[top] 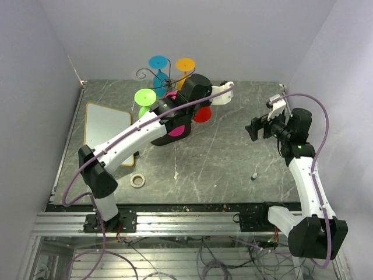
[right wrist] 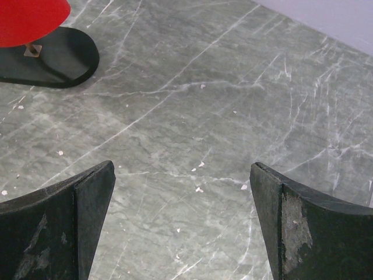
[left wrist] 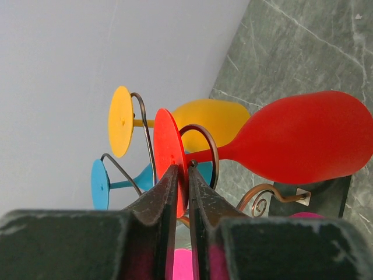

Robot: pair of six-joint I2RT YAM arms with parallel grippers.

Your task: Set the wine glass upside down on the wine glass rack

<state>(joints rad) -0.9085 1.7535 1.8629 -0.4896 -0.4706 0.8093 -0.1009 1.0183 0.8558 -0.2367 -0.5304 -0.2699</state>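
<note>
The red plastic wine glass (left wrist: 297, 137) hangs bowl-down and foot up, long axis upright, its stem inside a curl of the thin dark bronze wire rack (left wrist: 203, 133) near the back wall (top: 204, 35). An orange glass (left wrist: 207, 119) and a blue glass (left wrist: 100, 184) hang just beside it. The grey marbled surface (right wrist: 233, 87) lies open to the right. The left gripper (left wrist: 182, 169), its arm stretched diagonally, straddles the foot's rim with jaws nearly together; I cannot tell whether they are grasping or released. The right gripper (right wrist: 182, 169) has its jaws released, wide apart.

The white-and-black left arm (top: 125, 137) extends far forward, the black fingers of its left hand (left wrist: 182, 172) standing nearly together. The white-and-black right arm (top: 309, 175) is bent at the elbow. Its right hand (right wrist: 182, 168) is spread wide.
</note>
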